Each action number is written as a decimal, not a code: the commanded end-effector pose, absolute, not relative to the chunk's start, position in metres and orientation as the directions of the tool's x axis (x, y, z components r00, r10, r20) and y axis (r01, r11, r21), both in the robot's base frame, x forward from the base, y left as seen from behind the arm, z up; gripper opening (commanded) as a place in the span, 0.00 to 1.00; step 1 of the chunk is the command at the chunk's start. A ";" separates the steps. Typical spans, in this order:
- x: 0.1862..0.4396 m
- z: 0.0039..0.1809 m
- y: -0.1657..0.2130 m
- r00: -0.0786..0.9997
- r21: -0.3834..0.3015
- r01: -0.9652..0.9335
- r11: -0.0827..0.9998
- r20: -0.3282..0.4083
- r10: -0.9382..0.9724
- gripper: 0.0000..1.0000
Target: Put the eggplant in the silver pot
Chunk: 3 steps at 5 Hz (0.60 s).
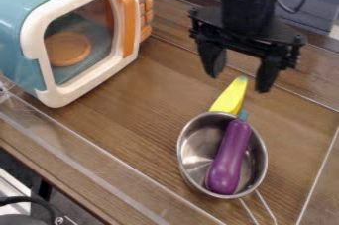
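The eggplant (232,157) lies inside the silver pot (196,152), its stem end over the rim beside the yellow corn toy (231,96). Our gripper (244,70) hangs above, jaws spread and empty; we judge a careless descent could knock the eggplant out.

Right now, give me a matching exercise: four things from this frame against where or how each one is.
Things:
1. eggplant
2. silver pot
3. yellow corn toy
4. gripper

States:
A. open, empty, above the table
B. lying inside the pot
C. on the wood just behind the pot
D. front right of the table, holding the purple vegetable

Pairs: 1-B, 2-D, 3-C, 4-A
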<state>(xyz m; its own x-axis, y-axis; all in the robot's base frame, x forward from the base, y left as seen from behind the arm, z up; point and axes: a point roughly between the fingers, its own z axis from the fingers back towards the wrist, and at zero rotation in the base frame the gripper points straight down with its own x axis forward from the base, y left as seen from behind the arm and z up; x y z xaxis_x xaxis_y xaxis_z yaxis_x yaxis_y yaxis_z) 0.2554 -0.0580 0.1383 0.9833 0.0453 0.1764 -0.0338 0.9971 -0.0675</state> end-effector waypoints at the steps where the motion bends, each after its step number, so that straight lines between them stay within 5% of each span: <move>1: 0.268 0.144 -0.058 0.980 -0.077 -0.024 0.997 0.197 0.039 1.00; 3: 0.273 0.137 -0.055 0.982 -0.080 0.037 0.996 0.190 -0.021 1.00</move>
<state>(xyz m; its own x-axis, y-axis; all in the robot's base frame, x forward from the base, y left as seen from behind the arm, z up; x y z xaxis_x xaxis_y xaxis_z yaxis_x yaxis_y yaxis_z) 0.2706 -0.0565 0.1272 0.9881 -0.0242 0.1517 0.0358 0.9966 -0.0742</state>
